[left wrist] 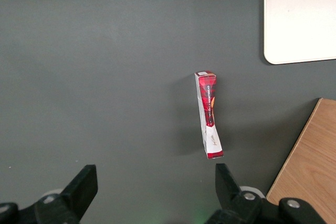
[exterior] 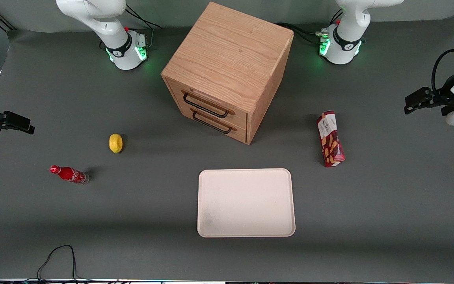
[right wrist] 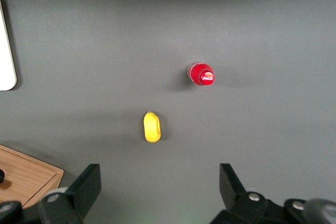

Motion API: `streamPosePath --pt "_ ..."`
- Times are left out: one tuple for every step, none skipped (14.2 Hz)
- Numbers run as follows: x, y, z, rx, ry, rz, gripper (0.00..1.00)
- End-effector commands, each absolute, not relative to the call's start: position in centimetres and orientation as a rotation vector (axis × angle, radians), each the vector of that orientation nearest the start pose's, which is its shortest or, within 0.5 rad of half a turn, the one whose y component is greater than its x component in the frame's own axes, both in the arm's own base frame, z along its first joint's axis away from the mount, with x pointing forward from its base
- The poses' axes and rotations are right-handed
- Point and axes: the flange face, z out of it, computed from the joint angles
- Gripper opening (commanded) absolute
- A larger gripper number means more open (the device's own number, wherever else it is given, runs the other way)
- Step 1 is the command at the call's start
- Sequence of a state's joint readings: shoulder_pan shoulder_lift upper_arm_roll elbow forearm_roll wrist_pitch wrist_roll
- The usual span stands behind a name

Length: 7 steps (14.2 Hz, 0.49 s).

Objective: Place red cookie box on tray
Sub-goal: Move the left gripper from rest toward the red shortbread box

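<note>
The red cookie box lies on the dark table, beside the wooden cabinet and toward the working arm's end. The wrist view shows the same red cookie box as a long narrow carton with a white end. The cream-white tray sits nearer the front camera than the cabinet, with nothing on it; one corner of the tray shows from the wrist. My left gripper hovers above the table at the working arm's end, well apart from the box. The gripper is open, with nothing between its fingers.
A wooden two-drawer cabinet stands mid-table, farther from the camera than the tray. A yellow lemon and a small red bottle lie toward the parked arm's end. A black cable loops at the table's front edge.
</note>
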State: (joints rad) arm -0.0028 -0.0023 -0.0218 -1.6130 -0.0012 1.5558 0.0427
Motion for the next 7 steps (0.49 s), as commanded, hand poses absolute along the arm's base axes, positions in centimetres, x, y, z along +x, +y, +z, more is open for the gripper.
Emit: streamPosePath --pt "54.94 -1.08 61.20 -3.130 0.125 0.099 1.00" --pt "54.94 -1.16 61.20 -3.130 0.120 0.099 1.00" --pt "55.02 -1.16 61.21 -3.130 0.108 0.094 1.00" --pt "55.02 -1.08 61.14 -3.130 0.101 0.096 1.00" --pt "55.06 -1.25 61.05 -3.130 0.101 0.099 1.00" --pt "55.05 -1.58 60.85 -3.129 0.110 0.103 1.00" --pt "54.86 -2.00 60.69 -3.128 0.120 0.101 1.00"
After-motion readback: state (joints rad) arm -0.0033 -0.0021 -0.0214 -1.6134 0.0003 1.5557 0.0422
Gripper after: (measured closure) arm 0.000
